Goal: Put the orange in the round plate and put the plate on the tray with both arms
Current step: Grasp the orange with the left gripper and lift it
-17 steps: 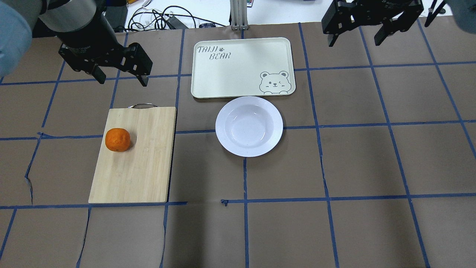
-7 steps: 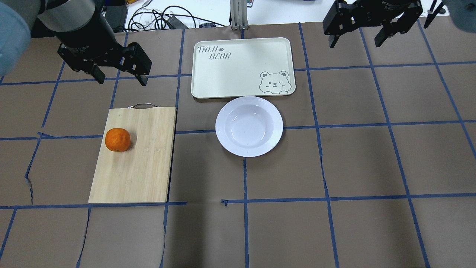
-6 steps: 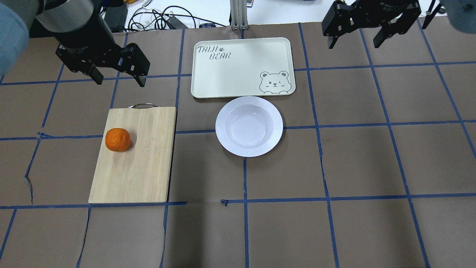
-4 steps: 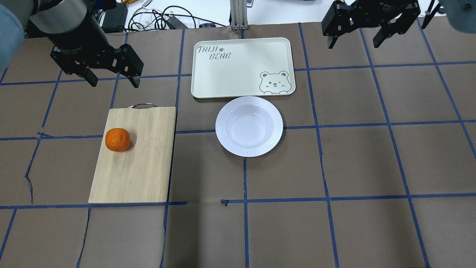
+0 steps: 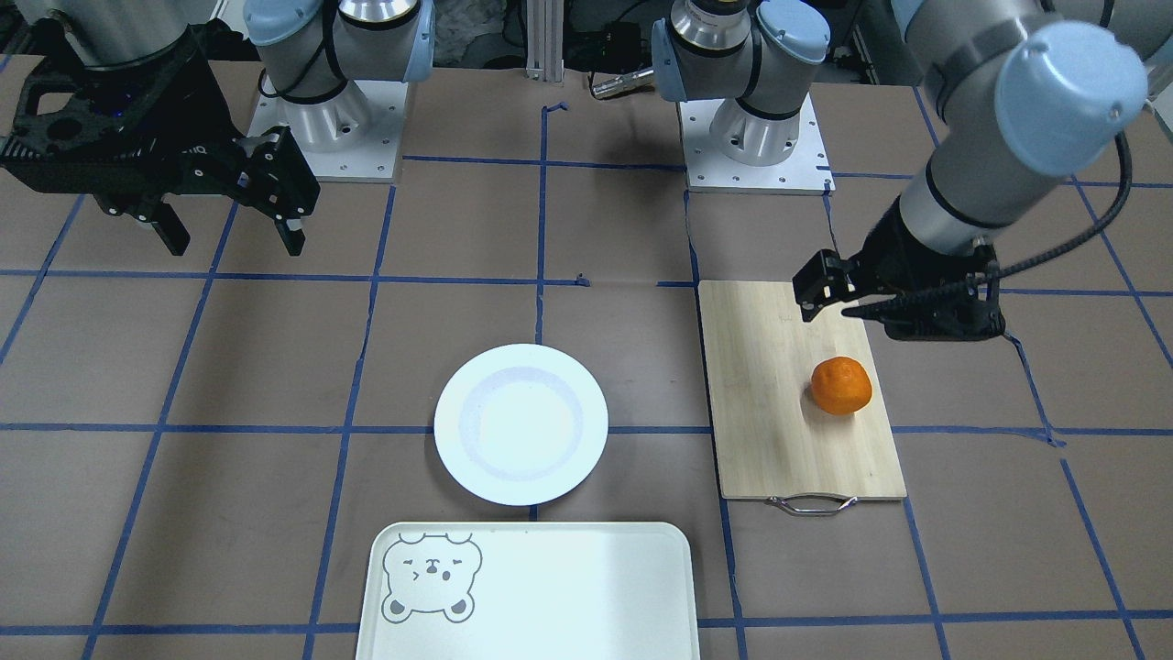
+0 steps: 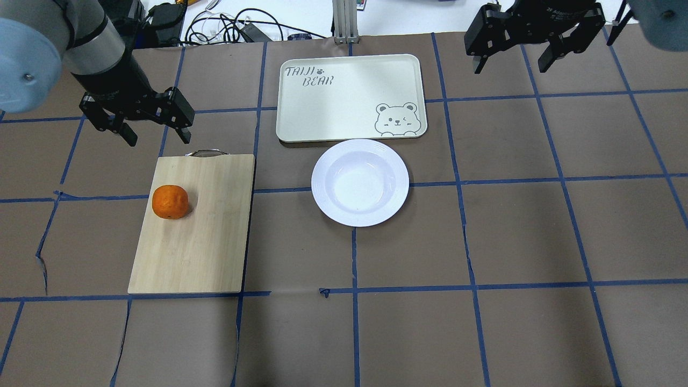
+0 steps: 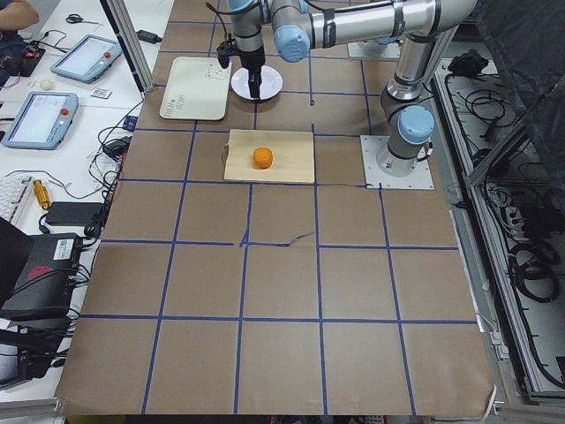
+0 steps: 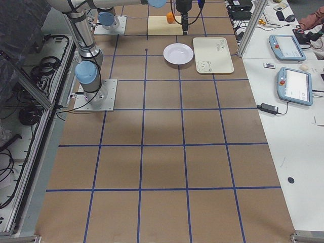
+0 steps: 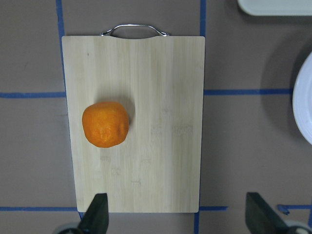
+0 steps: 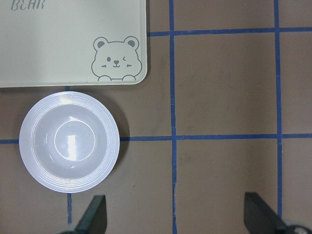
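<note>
The orange (image 6: 170,201) (image 9: 105,124) lies on the left part of a bamboo cutting board (image 6: 204,242). Empty, the white round plate (image 6: 321,185) (image 10: 29,146) sits mid-table, just in front of the pale bear tray (image 6: 349,97) (image 5: 568,596). My left gripper (image 6: 158,138) (image 9: 178,219) hangs open above the board, short of the orange, with nothing between its fingers. At the back right my right gripper (image 6: 509,67) (image 10: 178,219) is open and high, to the right of the tray and plate, holding nothing.
The board's metal handle (image 6: 206,152) points toward the table's back edge. Cables (image 6: 236,27) and an aluminium post (image 6: 344,21) sit behind the tray. Brown paper with blue tape lines covers the table. Tablets and a person's arm show beside the table in the side views.
My left gripper has come lower and moved left and toward the board's handle end. The right gripper has barely shifted. Orange, plate and tray have not moved.
</note>
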{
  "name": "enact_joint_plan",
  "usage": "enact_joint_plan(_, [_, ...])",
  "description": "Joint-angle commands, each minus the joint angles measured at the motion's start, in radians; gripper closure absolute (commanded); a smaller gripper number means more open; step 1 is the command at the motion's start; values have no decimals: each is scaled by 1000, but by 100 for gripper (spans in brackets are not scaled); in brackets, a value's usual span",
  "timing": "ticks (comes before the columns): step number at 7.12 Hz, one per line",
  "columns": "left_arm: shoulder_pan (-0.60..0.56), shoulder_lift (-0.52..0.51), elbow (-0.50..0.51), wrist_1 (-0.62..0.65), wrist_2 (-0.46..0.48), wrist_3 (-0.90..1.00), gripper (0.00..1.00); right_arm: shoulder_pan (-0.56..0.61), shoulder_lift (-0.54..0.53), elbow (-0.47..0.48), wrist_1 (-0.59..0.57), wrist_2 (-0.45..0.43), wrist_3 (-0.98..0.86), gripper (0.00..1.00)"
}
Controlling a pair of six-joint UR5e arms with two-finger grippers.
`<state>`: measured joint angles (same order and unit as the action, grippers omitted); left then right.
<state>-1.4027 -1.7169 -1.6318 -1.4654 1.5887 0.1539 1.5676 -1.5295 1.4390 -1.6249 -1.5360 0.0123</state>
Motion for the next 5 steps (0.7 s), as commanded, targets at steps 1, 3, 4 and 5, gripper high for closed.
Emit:
enact_joint_plan(1, [62, -84, -104, 164, 67, 82, 0, 0, 15, 35, 0, -1, 0, 0])
enact_joint_plan(3, [91, -154, -140, 182, 80, 119, 0, 0, -3, 55, -1, -7, 3, 0])
enact_joint_plan(4, [91, -182, -146, 194, 92, 124, 3, 0, -4, 63, 3, -4, 8, 0])
enact_joint_plan(5, [91, -211, -151, 212, 108, 130, 3, 3, -4, 60, 4, -3, 6, 0])
